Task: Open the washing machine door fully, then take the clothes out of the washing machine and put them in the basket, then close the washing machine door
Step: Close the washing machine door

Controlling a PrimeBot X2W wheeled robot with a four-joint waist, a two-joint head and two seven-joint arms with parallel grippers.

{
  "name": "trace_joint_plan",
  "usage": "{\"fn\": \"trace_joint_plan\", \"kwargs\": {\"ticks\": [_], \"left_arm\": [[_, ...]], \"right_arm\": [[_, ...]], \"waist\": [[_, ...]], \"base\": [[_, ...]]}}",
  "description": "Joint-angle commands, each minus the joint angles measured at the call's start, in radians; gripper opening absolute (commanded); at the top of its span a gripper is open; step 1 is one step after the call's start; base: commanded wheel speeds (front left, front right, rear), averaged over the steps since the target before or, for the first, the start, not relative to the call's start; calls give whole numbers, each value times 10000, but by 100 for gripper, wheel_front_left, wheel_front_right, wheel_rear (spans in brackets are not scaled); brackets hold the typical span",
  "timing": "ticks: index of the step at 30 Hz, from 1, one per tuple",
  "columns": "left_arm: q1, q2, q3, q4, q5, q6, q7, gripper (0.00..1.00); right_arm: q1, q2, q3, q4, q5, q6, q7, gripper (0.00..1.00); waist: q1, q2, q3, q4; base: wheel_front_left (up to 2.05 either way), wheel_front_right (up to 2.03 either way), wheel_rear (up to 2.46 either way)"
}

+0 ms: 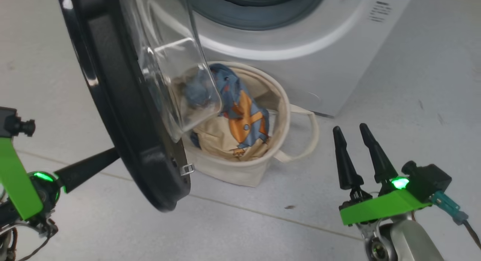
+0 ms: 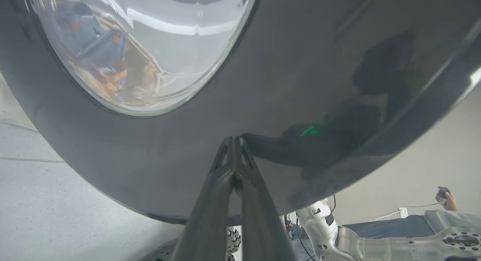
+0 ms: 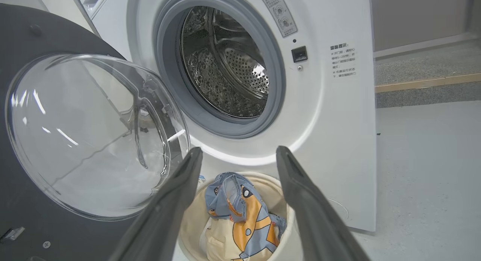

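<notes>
Closing the washing machine door (image 1: 124, 114) looks to be the step in hand. The clothes (image 1: 244, 114), blue fabric with orange figures and a cream panel, lie heaped in the basket (image 1: 240, 174). It stands on the floor (image 1: 413, 84) just in front of the washing machine (image 3: 338, 141), below its opening. The drum (image 3: 233, 73) shows bare perforated metal in the right wrist view, with no fabric in the part that can be seen, so the unloading seems done.

The door stands swung out from the machine, its clear bulge facing the opening and, in the head view, overlapping the near side of the basket. The left jaws are closed, pressed together with nothing between them. The tips of their fingers (image 2: 214, 201) meet the door's glossy black outer face near its lower rim, and they look to be touching it, since their reflection joins them there. The right jaws stand wide open and empty, low on the right, well apart from the door.

The next move calls for a steady push from the left jaws, following the door's arc around its hinge so that the closed tips do not skid on the slick rim. The small metal catch (image 1: 186, 169) on the door's edge must reach the lock slot (image 3: 299, 53) beside the seal. Whether the door's lower edge clears the basket's rim I cannot tell, and that is the thing to watch.
</notes>
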Motion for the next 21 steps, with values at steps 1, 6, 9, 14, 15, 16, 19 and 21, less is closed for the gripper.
{"fn": "trace_joint_plan", "kwargs": {"ticks": [1,6,9,14,15,16,19,21], "left_arm": [[-377,292,410,-412,37,-8,-7,0],[-516,213,284,-743,80,38,-23,0],[-572,187,264,-936,68,118,-22,0],[-520,222,186,-1416,74,223,91,0],[-540,208,160,-1522,48,261,112,0],[-573,198,132,-1628,21,306,138,0],[-717,180,33,-1915,-56,467,231,0],[-907,114,-66,-2155,-113,596,257,0]], "right_arm": [[-245,24,173,-362,56,8,-120,100],[-241,24,18,-477,289,8,-120,100],[-267,24,-165,-562,426,8,-120,100],[-306,24,-724,-674,688,8,-120,100],[-320,24,-826,-682,762,8,-120,100],[-347,24,-895,-697,793,8,-120,100],[-460,24,-990,-771,931,8,-120,100],[-558,24,-995,-869,1089,8,-120,100]], "waist": [[0,0,137,-240],[0,0,380,-885],[0,0,560,-1272],[0,0,876,-1828],[0,0,949,-1918],[0,0,1030,-2003],[0,0,1283,-2261],[0,0,1570,-2482]], "base": [[0,0,0],[0,0,0],[0,0,0],[0,0,0],[0,0,0],[0,0,0],[0,0,0],[0,0,0]]}}
